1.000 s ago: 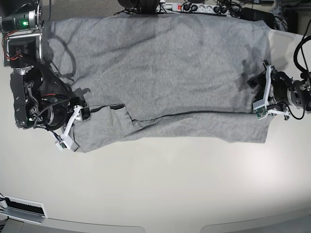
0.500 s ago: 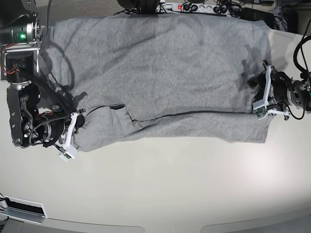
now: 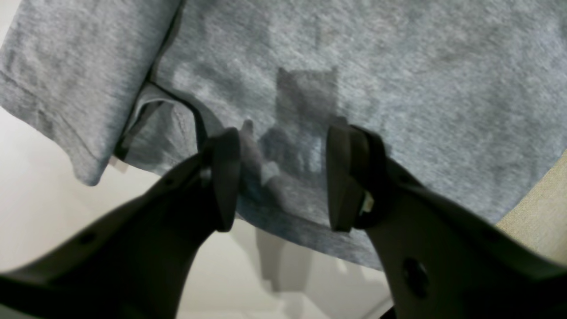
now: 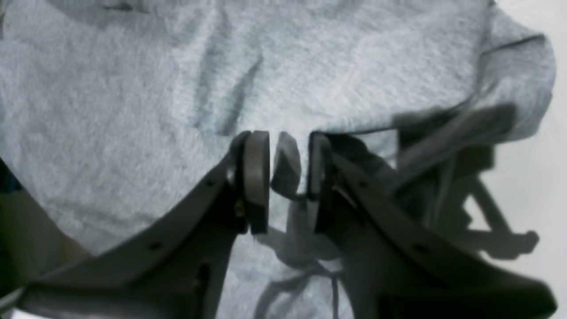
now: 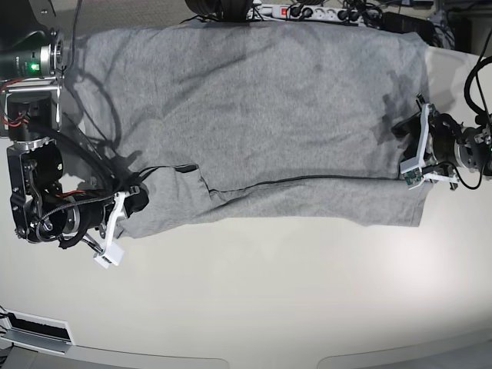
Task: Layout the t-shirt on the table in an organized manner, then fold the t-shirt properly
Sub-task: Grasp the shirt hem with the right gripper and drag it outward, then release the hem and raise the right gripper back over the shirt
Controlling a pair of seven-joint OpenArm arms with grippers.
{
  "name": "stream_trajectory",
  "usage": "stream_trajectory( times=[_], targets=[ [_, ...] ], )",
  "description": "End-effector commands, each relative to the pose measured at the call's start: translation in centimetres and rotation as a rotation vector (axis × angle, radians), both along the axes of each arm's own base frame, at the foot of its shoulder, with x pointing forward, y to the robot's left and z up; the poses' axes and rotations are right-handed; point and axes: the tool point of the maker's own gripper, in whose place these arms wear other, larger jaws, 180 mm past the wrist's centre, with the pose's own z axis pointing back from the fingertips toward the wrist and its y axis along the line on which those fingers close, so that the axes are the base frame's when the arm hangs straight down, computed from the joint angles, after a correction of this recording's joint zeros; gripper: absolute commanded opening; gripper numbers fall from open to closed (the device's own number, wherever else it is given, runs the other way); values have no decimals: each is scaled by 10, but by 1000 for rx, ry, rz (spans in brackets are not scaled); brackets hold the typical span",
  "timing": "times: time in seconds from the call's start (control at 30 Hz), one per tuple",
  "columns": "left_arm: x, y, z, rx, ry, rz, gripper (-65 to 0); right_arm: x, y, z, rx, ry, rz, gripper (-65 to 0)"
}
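The grey t-shirt (image 5: 261, 115) lies spread flat across the far half of the off-white table (image 5: 269, 292), with one long fold line running through its near part. My right gripper (image 5: 132, 204) sits at the sleeve on the left. In the right wrist view its jaws (image 4: 288, 177) stand narrowly open around a small raised ridge of t-shirt (image 4: 133, 110) cloth, with thin gaps on both sides. My left gripper (image 5: 406, 150) rests at the shirt's right edge. In the left wrist view it (image 3: 285, 177) is partly open over the hem of the t-shirt (image 3: 398, 88).
A power strip and tangled cables (image 5: 307, 11) line the table's far edge. A white vented panel (image 5: 38, 330) sits at the near left corner. Bare tabletop (image 3: 44, 186) shows beside the hem, and a tan surface (image 3: 540, 221) lies at the right.
My right arm has slid toward the near edge along the sleeve. The sleeve edge has shifted only slightly. The left arm and the shirt's right side have not moved.
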Motion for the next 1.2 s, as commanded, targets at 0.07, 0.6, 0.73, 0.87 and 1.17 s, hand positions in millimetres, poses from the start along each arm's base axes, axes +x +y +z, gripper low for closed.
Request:
stream_trajectory(
  times=[0.07, 0.6, 0.73, 0.87, 1.17],
  targets=[
    [10, 6, 11, 3, -34, 5, -331, 14, -10, 10, -27, -64, -13, -532],
    [10, 7, 11, 7, -33, 3, -332, 13, 0, 23, 31, -30, 20, -650],
    [10, 6, 11, 7, -34, 3, -332, 14, 7, 28, 80, -36, 16, -650],
    [10, 6, 11, 6, -34, 3, -332, 15, 12, 32, 117, -43, 13, -650],
    [10, 6, 11, 5, -33, 3, -332, 22, 14, 36, 136, -74, -1, -650]
  ],
)
